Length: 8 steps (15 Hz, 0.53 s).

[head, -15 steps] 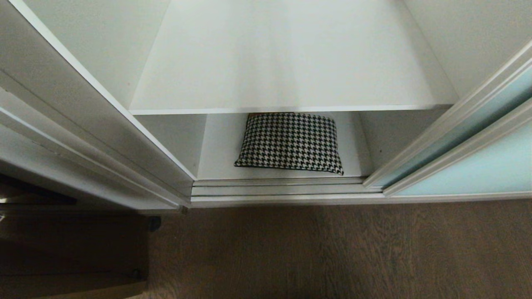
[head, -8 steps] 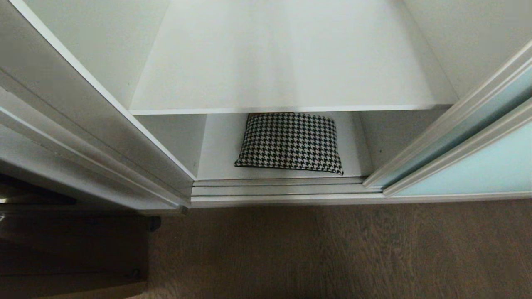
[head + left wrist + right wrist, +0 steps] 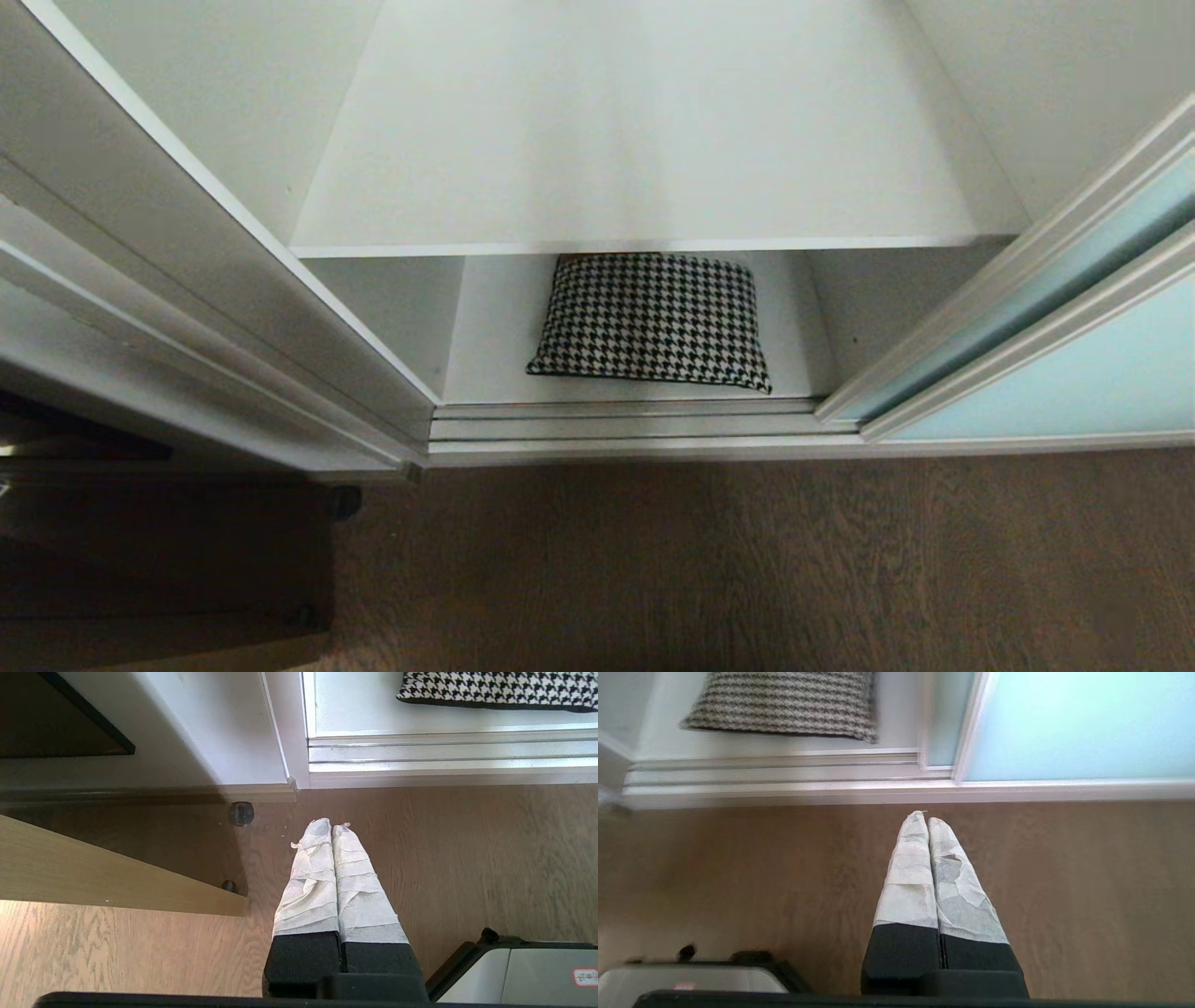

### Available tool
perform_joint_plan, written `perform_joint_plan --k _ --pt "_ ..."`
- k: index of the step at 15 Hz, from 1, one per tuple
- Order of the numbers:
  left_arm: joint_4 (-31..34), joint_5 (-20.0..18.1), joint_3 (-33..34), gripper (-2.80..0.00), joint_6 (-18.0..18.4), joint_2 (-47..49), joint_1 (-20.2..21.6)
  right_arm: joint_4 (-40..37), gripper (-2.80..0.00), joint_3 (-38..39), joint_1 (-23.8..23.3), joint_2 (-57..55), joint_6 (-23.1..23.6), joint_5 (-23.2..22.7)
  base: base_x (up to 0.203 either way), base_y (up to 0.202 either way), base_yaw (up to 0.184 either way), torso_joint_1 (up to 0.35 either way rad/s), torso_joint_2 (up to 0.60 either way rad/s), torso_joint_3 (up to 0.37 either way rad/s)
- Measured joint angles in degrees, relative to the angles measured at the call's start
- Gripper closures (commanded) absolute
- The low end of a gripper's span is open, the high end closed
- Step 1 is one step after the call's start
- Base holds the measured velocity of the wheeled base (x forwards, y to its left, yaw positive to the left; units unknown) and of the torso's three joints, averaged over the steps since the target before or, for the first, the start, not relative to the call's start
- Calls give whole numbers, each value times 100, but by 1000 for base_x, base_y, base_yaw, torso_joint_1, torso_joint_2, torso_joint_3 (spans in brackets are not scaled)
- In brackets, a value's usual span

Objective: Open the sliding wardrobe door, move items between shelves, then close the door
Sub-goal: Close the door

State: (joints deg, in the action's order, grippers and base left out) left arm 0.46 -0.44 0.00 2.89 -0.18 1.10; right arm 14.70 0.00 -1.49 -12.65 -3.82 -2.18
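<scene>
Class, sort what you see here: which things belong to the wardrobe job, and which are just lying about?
Job:
sliding door, pushed open to the right
houndstooth bundle on the bottom shelf
upper shelf
left gripper and right gripper, both shut, above the floor

Lying about:
wood floor
light wooden board

One houndstooth bundle (image 3: 653,319), black and white, lies on the lower shelf (image 3: 495,355). Two shelves are visible: the lower one and an upper shelf (image 3: 644,140) above it. Two frosted aqua sliding door panels (image 3: 1074,373) stand at the right, one behind the other. One off-white side post (image 3: 187,280) stands at the left. One floor track (image 3: 616,425), with parallel rails, runs along the wardrobe's base. Two end effectors appear, one per wrist view: the left end effector (image 3: 331,826) and the right end effector (image 3: 926,819), each with two wrapped fingers pressed together. One wooden floor (image 3: 747,560).
</scene>
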Motion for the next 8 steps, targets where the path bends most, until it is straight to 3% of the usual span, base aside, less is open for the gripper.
perform_joint_plan --k 3,8 --pt "0 2 0 0 0 0 2 -737 0 -11 74 746 270 -163 0 0 0 0 0 0" --pt "-2 0 0 0 0 5 2 -1475 0 -13 138 1211 541 145 0 0 0 0 0 0"
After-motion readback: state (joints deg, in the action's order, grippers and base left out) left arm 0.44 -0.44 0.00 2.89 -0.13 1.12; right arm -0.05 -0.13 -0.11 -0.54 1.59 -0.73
